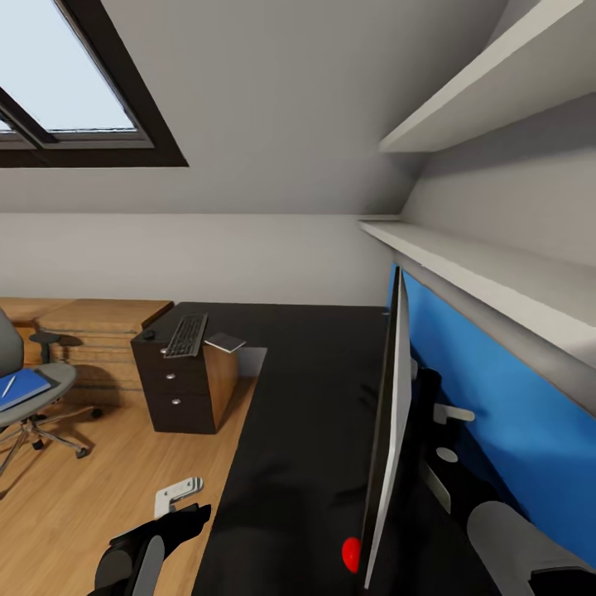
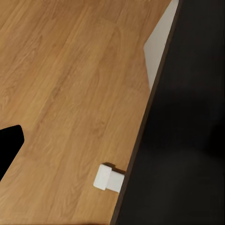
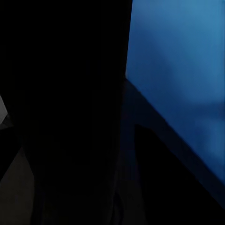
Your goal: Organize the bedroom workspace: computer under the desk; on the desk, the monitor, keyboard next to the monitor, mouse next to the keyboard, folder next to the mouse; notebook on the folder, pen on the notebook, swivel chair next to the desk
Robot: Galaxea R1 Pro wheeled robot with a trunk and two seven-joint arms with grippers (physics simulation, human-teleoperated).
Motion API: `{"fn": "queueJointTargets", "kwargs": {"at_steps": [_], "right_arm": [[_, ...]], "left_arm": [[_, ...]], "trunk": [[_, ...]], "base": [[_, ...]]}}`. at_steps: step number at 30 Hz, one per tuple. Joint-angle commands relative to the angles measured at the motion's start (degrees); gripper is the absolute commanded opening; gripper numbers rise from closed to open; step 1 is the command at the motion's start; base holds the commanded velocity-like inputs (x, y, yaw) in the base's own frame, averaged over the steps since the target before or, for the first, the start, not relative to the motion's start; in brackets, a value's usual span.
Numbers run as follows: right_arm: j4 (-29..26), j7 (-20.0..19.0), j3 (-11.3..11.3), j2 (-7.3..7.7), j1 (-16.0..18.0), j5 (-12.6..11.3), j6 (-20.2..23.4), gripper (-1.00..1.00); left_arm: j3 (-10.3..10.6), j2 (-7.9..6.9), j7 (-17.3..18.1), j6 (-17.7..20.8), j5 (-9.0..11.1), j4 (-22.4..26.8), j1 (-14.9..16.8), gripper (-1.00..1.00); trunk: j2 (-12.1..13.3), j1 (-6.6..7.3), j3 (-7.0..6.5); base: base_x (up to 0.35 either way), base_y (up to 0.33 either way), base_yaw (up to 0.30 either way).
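Black monitor (image 1: 387, 430) stands edge-on on surface (image 1: 306, 397), hiding right end effector; both end effectors' states unreadable; folder (image 1: 21, 387) half cropped.

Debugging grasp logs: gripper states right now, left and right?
Left gripper: low beside the desk edge over the floor, holding nothing; open or closed cannot be told.
Right gripper: behind the monitor, state cannot be told.

- We are seeing a black desk (image 1: 314, 397) with a blue panel (image 1: 497, 414).
- We are seeing a bright-blue folder (image 1: 21, 387) on a grey swivel chair (image 1: 33, 389).
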State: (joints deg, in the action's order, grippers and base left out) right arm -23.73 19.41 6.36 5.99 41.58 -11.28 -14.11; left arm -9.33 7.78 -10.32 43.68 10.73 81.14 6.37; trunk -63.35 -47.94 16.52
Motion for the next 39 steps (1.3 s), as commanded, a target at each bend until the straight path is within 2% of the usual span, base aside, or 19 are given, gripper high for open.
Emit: {"fn": "queueJointTargets", "kwargs": {"at_steps": [1,9,17,26,39], "right_arm": [[-0.1,0.4,0.5,0.06,0.1,-0.2,-0.3,-1.0],[-0.1,0.6,0.5,0.08,0.1,-0.2,-0.3,-1.0],[-0.1,0.6,0.5,0.08,0.1,-0.2,-0.2,-1.0],[-0.1,0.6,0.5,0.08,0.1,-0.2,-0.2,-1.0],[-0.1,0.6,0.5,0.08,0.1,-0.2,-0.3,-1.0]], "left_arm": [[-0.1,0.05,-0.4,0.2,0.6,0.1,0.0,1.0],[-0.1,0.05,-0.5,0.3,0.6,0.1,0.0,1.0],[-0.1,0.05,-0.5,0.3,0.6,-0.9,0.0,1.0],[0.0,0.05,-0.5,0.3,0.6,-1.1,0.0,1.0],[0.0,0.05,-0.5,0.3,0.6,-1.1,0.0,1.0]], "trunk": [[-0.1,-0.01,0.06],[-0.1,-0.01,0.06],[-0.1,-0.01,0.06],[-0.1,-0.01,0.06],[-0.1,-0.01,0.06]], "base": [[0.069,-0.066,0.0],[0.027,-0.013,0.0],[0.226,0.0,0.0],[0.039,-0.003,0.0],[0.075,-0.084,0.0]]}}
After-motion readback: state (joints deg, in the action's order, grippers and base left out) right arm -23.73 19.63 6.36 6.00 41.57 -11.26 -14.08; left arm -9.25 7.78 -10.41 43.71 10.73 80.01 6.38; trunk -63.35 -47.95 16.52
